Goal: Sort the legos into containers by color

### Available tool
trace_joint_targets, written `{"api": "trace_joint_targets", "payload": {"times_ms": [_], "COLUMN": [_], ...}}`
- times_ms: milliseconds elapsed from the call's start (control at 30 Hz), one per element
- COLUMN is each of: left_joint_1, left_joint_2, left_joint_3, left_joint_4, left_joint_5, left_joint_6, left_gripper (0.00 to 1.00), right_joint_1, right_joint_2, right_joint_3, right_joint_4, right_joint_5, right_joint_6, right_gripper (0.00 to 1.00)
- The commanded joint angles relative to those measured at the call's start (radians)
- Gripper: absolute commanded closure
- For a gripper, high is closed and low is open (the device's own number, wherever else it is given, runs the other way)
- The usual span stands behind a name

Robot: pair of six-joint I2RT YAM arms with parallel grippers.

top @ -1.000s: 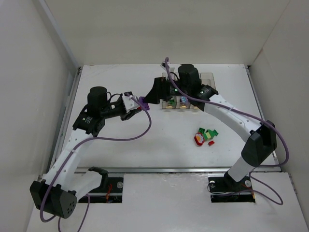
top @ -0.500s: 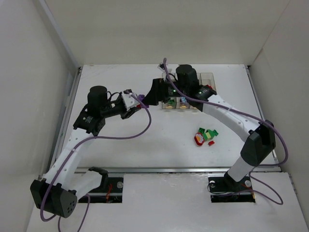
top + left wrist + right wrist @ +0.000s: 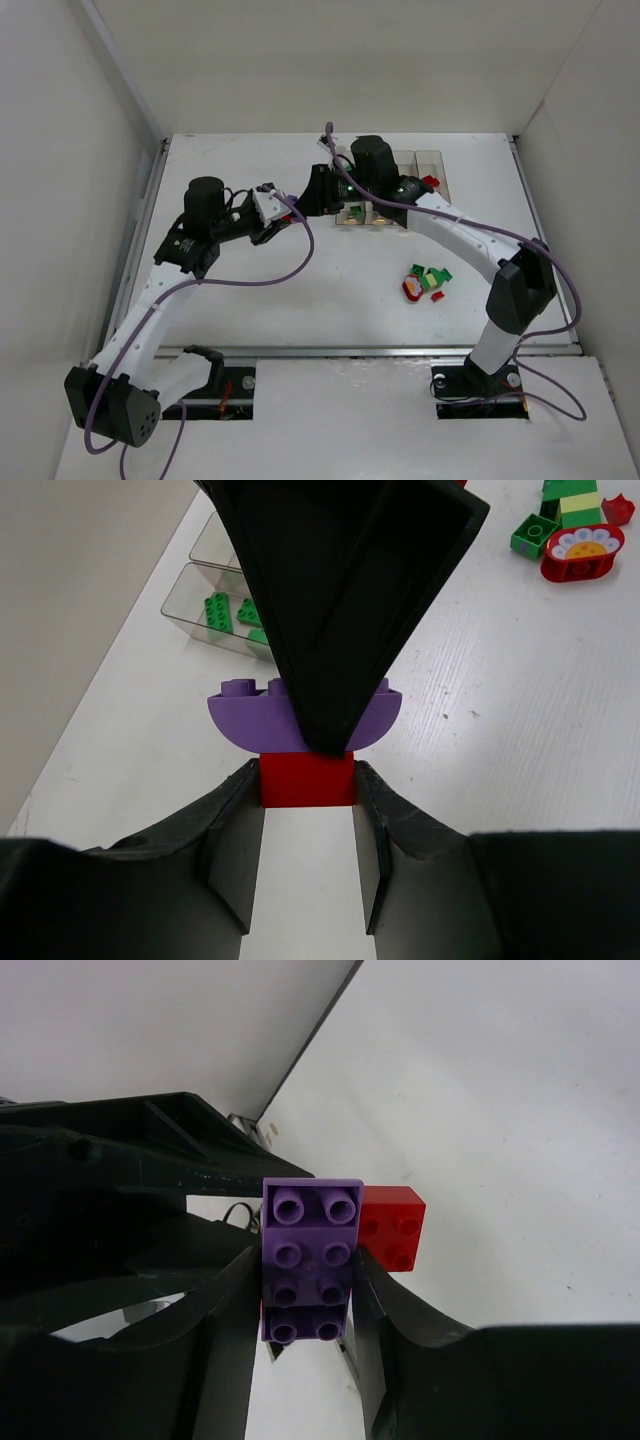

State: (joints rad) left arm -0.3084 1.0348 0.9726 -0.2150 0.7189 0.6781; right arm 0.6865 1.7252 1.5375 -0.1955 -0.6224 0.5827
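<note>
Risks, left to right:
- The left claw (image 3: 306, 780) is clamped on the small red square plastic brick (image 3: 392, 1226), but only at the very fingertips. A hard pull could strip the brick out and drop the whole stack onto the white desk (image 3: 250, 310).
- The purple curved plastic brick (image 3: 245, 715) is studded onto the red brick's far face. If that joint is tight, a straight pull will likely slip one grip before it splits, so peeling at an angle looks safer.
- The right claw (image 3: 306, 1290) looks closed on the purple brick, with its pads flush on both long sides. Part of the brick sticks out past the tips, so off-axis force could cock it.
- The two claws sit nose to nose and could collide on any overshoot.
- A sudden release could fling a brick into the wrong clear plastic bin (image 3: 178, 608). The closest bin holds green bricks (image 3: 218, 610).

Position:
- The red-purple stack hangs in the air between the two claws, over the far middle of the desk and just left of the bin row.
- The loose red and green brick pile (image 3: 425, 282) lies well apart, near and to the right.
</note>
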Motion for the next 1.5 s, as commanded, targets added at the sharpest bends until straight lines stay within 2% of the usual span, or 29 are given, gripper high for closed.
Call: {"api": "trace_joint_targets", "payload": {"times_ms": [0,133,267,400,467,533,600,633,700,733,800,833,967,1067,1100,1200,1233,1300,1367,1400,1467], "left_joint_1": [-0.008,-0.008,-0.008,0.002,0.002,0.002,0.002,0.002,0.002,0.002,0.002,0.002,0.002,0.002,0.002,0.002,0.002,0.015,0.028,0.028,0.037], "left_joint_2": [-0.004,0.031,0.079,0.151,0.183,0.228,0.255,0.284,0.313,0.344,0.373,0.387,0.467,0.49,0.49,0.499,0.499,0.489,0.464,0.455,0.423], "left_joint_3": [-0.023,-0.023,-0.032,0.014,0.037,0.069,0.089,0.11,0.132,0.158,0.187,0.201,0.293,0.324,0.334,0.366,0.376,0.386,0.387,0.387,0.377], "left_joint_4": [0.016,-0.017,-0.03,-0.03,-0.03,-0.018,0.014,0.025,0.048,0.072,0.092,0.106,0.115,0.115,0.115,0.115,0.115,0.115,0.115,0.115,0.115], "left_joint_5": [-0.01,-0.038,-0.047,-0.047,-0.047,-0.047,-0.047,-0.047,-0.047,-0.047,-0.036,-0.026,-0.016,-0.006,-0.006,0.016,0.016,0.063,0.089,0.117,0.149], "left_joint_6": [0.012,0.012,0.012,-0.02,-0.031,-0.043,-0.064,-0.074,-0.115,-0.133,-0.159,-0.17,-0.205,-0.215,-0.215,-0.253,-0.27,-0.334,-0.382,-0.412,-0.425], "left_gripper": [1.0,1.0,1.0,1.0,1.0,1.0,1.0,1.0,1.0,1.0,1.0,1.0,1.0,1.0,1.0,1.0,1.0,1.0,1.0,1.0,1.0], "right_joint_1": [-0.025,-0.094,-0.182,-0.284,-0.306,-0.332,-0.344,-0.355,-0.375,-0.396,-0.407,-0.407,-0.42,-0.43,-0.43,-0.41,-0.378,-0.331,-0.228,-0.188,-0.066], "right_joint_2": [-0.027,-0.067,-0.108,-0.101,-0.058,-0.018,0.06,0.095,0.226,0.27,0.357,0.372,0.396,0.396,0.38,0.283,0.233,0.033,-0.092,-0.177,-0.231], "right_joint_3": [0.024,-0.022,-0.092,-0.103,-0.062,0.007,0.055,0.082,0.186,0.267,0.321,0.337,0.355,0.355,0.355,0.302,0.197,0.051,-0.118,-0.15,-0.219], "right_joint_4": [0.048,0.048,0.048,0.038,-0.008,-0.074,-0.156,-0.18,-0.254,-0.283,-0.321,-0.331,-0.331,-0.309,-0.299,-0.245,-0.21,-0.043,0.087,0.105,0.126], "right_joint_5": [-0.023,-0.001,0.142,0.197,0.197,0.263,0.369,0.488,0.535,0.52,0.5,0.5,0.523,0.512,0.472,0.405,0.405,0.405,0.42,0.42,0.441], "right_joint_6": [-0.009,0.002,0.002,-0.041,-0.099,-0.142,-0.223,-0.251,-0.309,-0.322,-0.339,-0.349,-0.336,-0.348,-0.369,-0.504,-0.544,-0.665,-0.763,-0.867,-0.943], "right_gripper": [1.0,1.0,1.0,1.0,1.0,1.0,1.0,0.98,0.95,0.89,0.79,0.63,0.33,0.15,0.0,0.0,0.0,0.0,0.0,0.0,0.0]}}
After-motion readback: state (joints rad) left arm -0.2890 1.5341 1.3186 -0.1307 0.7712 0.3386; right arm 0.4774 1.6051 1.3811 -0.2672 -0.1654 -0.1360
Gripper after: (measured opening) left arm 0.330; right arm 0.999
